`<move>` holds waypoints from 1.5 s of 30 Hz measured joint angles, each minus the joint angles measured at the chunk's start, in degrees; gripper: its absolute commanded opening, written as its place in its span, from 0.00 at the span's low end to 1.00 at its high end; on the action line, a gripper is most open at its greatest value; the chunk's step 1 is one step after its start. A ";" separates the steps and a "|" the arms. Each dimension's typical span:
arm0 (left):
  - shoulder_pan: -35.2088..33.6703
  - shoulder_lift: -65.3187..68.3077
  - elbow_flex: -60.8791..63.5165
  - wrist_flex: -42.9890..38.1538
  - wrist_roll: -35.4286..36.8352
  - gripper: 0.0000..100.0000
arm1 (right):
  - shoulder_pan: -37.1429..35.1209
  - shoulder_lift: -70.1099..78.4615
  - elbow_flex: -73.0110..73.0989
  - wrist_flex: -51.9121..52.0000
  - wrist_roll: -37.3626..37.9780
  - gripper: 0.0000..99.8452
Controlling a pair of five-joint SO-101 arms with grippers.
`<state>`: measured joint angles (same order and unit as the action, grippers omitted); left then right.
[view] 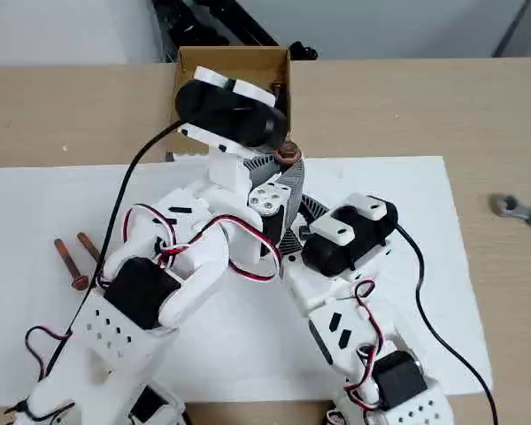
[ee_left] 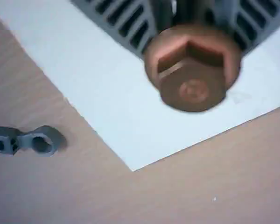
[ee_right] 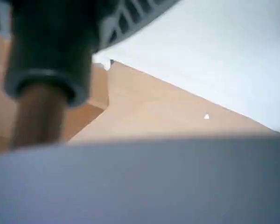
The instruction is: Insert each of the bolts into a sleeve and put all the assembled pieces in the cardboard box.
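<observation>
Step in hand: judged to be the insertion stage, with one bolt being pushed into a sleeve and not yet in the cardboard box.
Left tool: closed on the head end of the bolt. Its ribbed fingers flank the hex head, which faces the left wrist camera end-on.
Right tool: holding the sleeve that the bolt goes into.
Bolt and sleeve: in the right wrist view the brown shank projects from the end of the dark sleeve. In the high view the bolt head sits just beside the box's near corner, apparently not above the opening.
Loose bolts: two, lying side by side on the white sheet, well apart from both tools and without sleeves.
Other item: a grey wrench-like part on the bare tabletop, off the sheet.
Next move calls for: finishing the insertion, opening the left tool, then carrying the piece over the box with the right tool. The left tool should be clear of the piece first.
Remaining work: judged to be two further insertions and deposits.
</observation>
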<state>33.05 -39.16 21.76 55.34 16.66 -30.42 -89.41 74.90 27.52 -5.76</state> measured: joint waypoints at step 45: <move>-42.29 0.09 -8.18 30.07 -19.52 0.00 | 5.27 110.07 -85.45 -9.32 -6.42 0.00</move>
<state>-9.23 -39.08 13.58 85.41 -2.86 -25.14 20.66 -10.55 18.20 -12.18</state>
